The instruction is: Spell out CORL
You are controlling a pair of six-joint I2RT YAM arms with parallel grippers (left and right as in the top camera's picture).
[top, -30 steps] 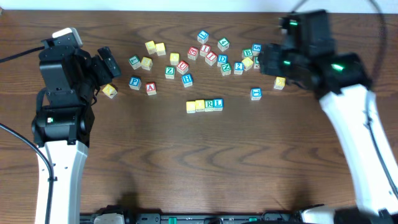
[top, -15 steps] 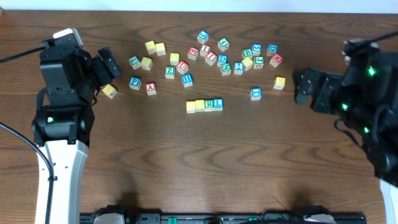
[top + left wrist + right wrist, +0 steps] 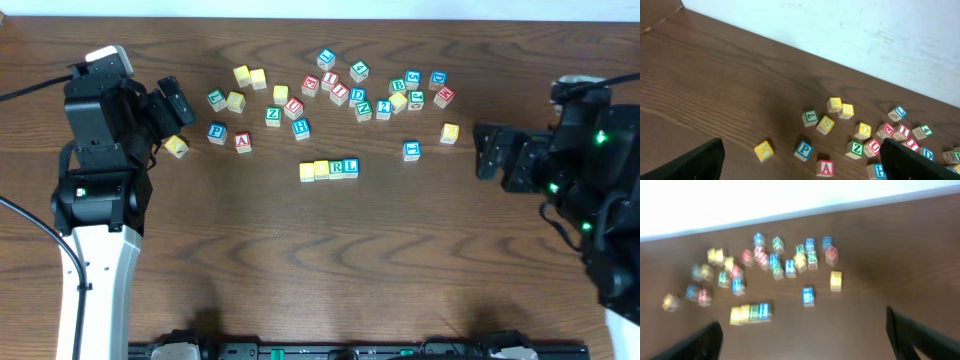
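On the brown wooden table (image 3: 300,260), the left arm (image 3: 95,150) stands at one side and the right arm (image 3: 590,170) at the other, and neither carries anything. The left gripper (image 3: 178,108) is spread wide, its fingers at the far corners of its wrist view. The right gripper (image 3: 484,150) is spread just as wide. Toward the back of the table lies a loose heap of blocks (image 3: 340,90). In front of it, well apart from both grippers, sits the row of four blocks (image 3: 329,169), touching side by side. Its long axis runs across the table from one arm toward the other. The row lies roughly midway between the grippers; the right one is almost level with it, the left one set further back. The last two blocks read R and L, while the letters on the two yellow ones before them are too small to read. If those are C and O, the word looks finished. A blue block (image 3: 411,150) and a yellow block (image 3: 450,132) lie between the row and the right gripper, which makes that arm the handier one for them.
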